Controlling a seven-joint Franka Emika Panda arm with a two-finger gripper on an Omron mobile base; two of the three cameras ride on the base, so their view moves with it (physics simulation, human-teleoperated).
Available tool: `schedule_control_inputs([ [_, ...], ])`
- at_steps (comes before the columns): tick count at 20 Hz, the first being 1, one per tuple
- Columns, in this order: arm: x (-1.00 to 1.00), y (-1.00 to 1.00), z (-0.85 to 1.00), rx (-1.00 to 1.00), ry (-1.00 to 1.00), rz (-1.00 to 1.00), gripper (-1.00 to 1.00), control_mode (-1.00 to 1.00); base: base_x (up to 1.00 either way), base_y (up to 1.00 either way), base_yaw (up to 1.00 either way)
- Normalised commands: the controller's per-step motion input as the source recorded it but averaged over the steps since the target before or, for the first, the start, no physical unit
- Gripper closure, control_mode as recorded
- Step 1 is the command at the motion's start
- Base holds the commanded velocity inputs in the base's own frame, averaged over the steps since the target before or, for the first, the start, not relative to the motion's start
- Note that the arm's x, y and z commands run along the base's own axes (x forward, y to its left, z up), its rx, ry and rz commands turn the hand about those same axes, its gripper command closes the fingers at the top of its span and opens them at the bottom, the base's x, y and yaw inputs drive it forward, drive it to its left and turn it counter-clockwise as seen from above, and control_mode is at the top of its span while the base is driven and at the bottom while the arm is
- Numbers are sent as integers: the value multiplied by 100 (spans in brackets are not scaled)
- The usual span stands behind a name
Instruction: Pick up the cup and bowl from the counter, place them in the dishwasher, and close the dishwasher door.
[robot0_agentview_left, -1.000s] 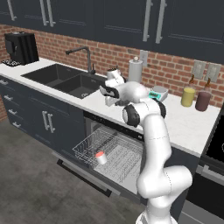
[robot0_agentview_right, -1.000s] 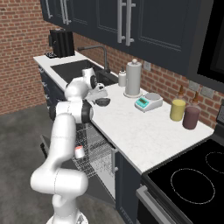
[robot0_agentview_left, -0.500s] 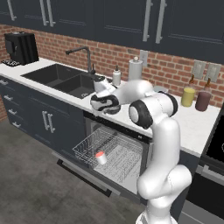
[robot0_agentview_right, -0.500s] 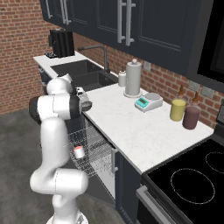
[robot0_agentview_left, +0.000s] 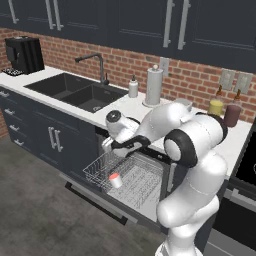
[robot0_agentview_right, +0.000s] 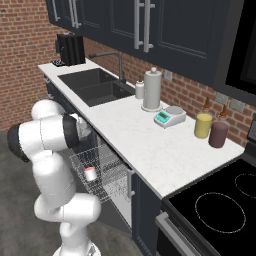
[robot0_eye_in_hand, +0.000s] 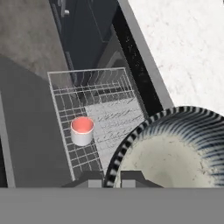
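Your two-finger gripper (robot0_eye_in_hand: 111, 178) is pinched nearly closed on the rim of the shallow, blue-and-white striped bowl (robot0_eye_in_hand: 175, 148), held above the silver wire rack (robot0_eye_in_hand: 94, 118). Released here, it could strike the small white cup with the red interior (robot0_eye_in_hand: 82, 130), standing in the rack, or clip the rack's edge. The white marble-like counter (robot0_agentview_right: 150, 145) runs above the rack; the dishwasher door (robot0_agentview_left: 95, 192) lies open below it.

No legible text anywhere.
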Motion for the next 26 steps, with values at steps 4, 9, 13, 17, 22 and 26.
schedule_control_inputs([
  [4, -100, 16, 0, 0, -17, 0, 100, -100, 0, 0, 0],
  [9, -99, 7, -4, 2, -9, 0, 100, -100, 0, 0, 0],
  [13, -44, 1, -25, 8, 3, 1, 100, -100, 0, 0, 0],
  [17, -1, 0, -21, 11, 17, -3, 100, -100, 0, 0, 0],
  [22, 1, -2, -2, 13, 33, -1, 100, -100, 0, 0, 0],
  [26, 0, 0, -26, 7, 28, -1, 100, -100, 0, 0, 0],
])
